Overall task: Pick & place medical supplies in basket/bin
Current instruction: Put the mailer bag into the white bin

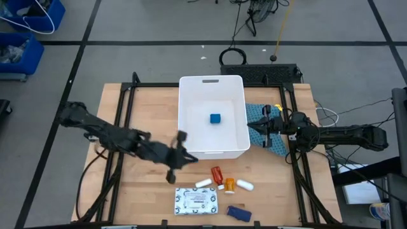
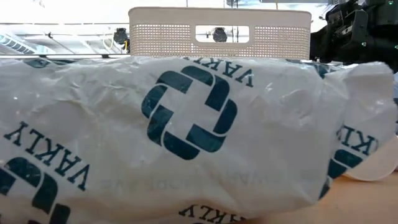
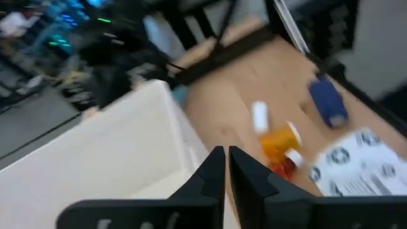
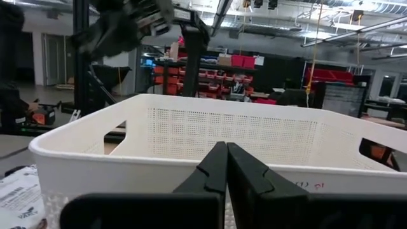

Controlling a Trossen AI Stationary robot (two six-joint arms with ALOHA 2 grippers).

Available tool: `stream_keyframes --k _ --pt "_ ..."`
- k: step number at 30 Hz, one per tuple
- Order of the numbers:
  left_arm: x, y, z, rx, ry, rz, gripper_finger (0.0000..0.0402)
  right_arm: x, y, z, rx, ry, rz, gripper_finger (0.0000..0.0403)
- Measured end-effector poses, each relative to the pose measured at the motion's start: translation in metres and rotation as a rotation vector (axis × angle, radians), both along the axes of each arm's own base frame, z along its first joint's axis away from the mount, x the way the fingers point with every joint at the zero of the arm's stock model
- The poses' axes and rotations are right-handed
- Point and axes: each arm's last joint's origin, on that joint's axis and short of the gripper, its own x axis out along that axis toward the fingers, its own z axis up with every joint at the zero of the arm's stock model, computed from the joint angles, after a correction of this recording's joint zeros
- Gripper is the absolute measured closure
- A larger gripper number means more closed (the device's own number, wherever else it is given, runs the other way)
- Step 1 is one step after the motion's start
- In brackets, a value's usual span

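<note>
My left gripper [image 3: 226,166] is clenched on nothing, just off the white bin's [image 1: 191,102] near-left corner. Right gripper [image 4: 226,166] is pinched empty too, parked at the bin's right wall over the teal cloth [image 1: 257,113]. Only the blue cube [image 1: 215,118] is in (so barely started). Packet [image 1: 196,200], tubes [image 1: 203,183], bottles [image 1: 217,174], dark blue piece [image 1: 236,212] wait nearside.

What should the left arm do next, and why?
Probably swing the left gripper toward the red bottle. Its fingers are shut and empty beside the white bin, which holds only the blue cube.
</note>
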Motion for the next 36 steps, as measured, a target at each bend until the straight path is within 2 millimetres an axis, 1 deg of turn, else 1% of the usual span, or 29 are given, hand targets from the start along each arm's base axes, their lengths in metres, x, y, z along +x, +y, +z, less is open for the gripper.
stream_keyframes --k 2,4,6,10,13,15,19,23,26,29,33,36 --pt "0.008 -0.012 -0.015 0.043 0.047 -0.051 0.0354 0.000 0.000 0.000 0.003 0.003 0.000 0.0403" --pt "0.016 -0.023 -0.029 0.082 0.075 -0.111 0.0327 0.000 0.000 0.000 0.021 0.005 0.002 0.0403" --pt "0.024 -0.032 -0.043 0.111 0.091 -0.161 0.0294 0.000 0.000 -0.001 0.045 0.006 0.006 0.0403" --pt "0.041 -0.048 -0.066 0.144 0.080 -0.232 0.0212 0.000 0.000 -0.001 0.082 0.007 0.010 0.0403" --pt "0.051 -0.054 -0.076 0.154 0.067 -0.256 0.0156 0.000 0.000 -0.001 0.105 0.007 0.014 0.0403" --pt "0.059 -0.059 -0.078 0.159 0.065 -0.273 0.0125 0.000 0.000 -0.001 0.124 0.008 0.016 0.0403" --pt "0.068 -0.071 -0.081 0.155 0.113 -0.309 0.0089 0.000 0.000 -0.001 0.137 0.009 0.019 0.0403" --pt "0.058 -0.083 -0.075 0.086 0.246 -0.267 0.0077 0.000 0.000 -0.001 0.134 0.002 0.020 0.0403" --pt "0.039 -0.088 -0.069 0.027 0.365 -0.172 0.0076 0.000 0.000 0.000 0.125 -0.015 0.021 0.0403" --pt "0.022 -0.097 -0.068 -0.045 0.436 -0.080 0.0076 0.000 0.001 0.001 0.125 -0.021 0.022 0.0403" --pt "0.003 -0.114 -0.071 -0.069 0.459 0.024 0.0075 -0.001 0.001 0.001 0.124 -0.024 0.022 0.0403" --pt "-0.002 -0.123 -0.074 -0.114 0.439 0.120 0.0075 -0.001 0.001 0.002 0.123 -0.029 0.023 0.0403"
